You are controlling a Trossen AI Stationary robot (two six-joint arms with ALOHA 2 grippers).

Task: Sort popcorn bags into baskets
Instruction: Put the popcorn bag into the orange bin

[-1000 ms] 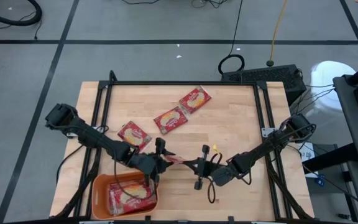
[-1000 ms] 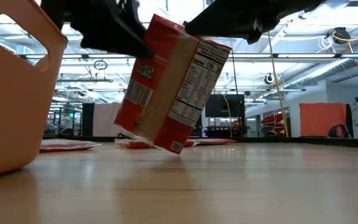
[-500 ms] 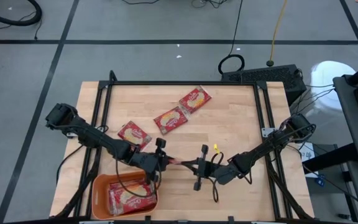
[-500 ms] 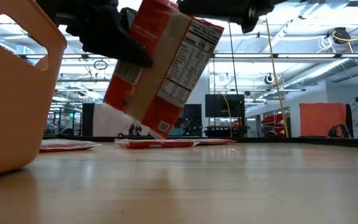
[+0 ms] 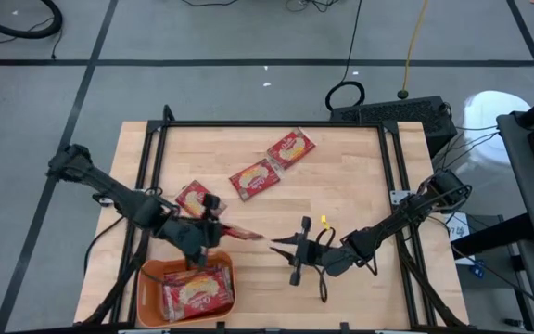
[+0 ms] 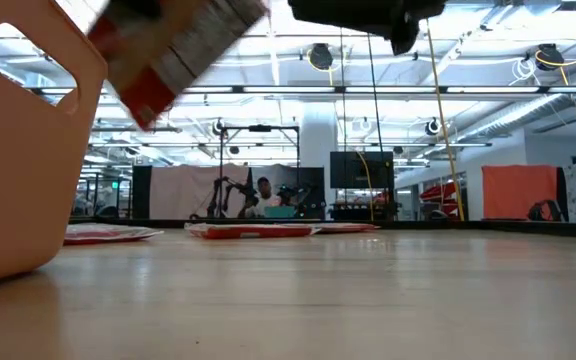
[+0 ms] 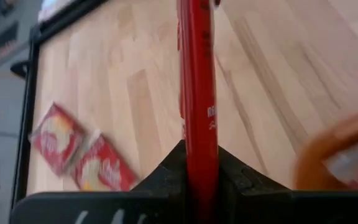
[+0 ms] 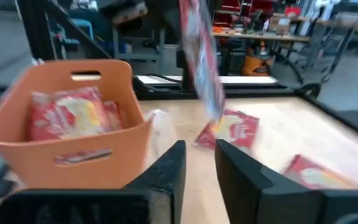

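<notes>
My left gripper (image 5: 213, 230) is shut on a red popcorn packet (image 5: 241, 233), held in the air just beyond the far right corner of the orange basket (image 5: 146, 275). The packet shows edge-on in the left wrist view (image 7: 197, 74) and blurred in the low view (image 6: 173, 45). My right gripper (image 5: 278, 243) is open and empty, just right of the packet's free end; its fingers (image 8: 169, 171) stand apart from the packet (image 8: 201, 56). The basket (image 8: 17, 140) holds several packets. Three more packets (image 5: 199, 198) (image 5: 254, 178) (image 5: 290, 148) lie flat on the table. My left gripper pinches the packet's two flat faces (image 7: 197, 146) between its two fingers, at the end nearest the basket. The fingers slant down from the table's left and lie along the packet. The packet stands on edge, lifted clear of the table, its free end (image 5: 261, 237) pointing at my right gripper.
A dark frame (image 5: 276, 124) borders the wooden table. A keyboard (image 5: 392, 112) and cables lie beyond the far right corner. Bare wood (image 5: 350, 186) lies between the loose packets and the right edge.
The packet was between both grippers; it has come away from my right gripper. My left gripper has carried it up and toward the table's left edge, over by the basket. My right gripper has stayed about where it was.
</notes>
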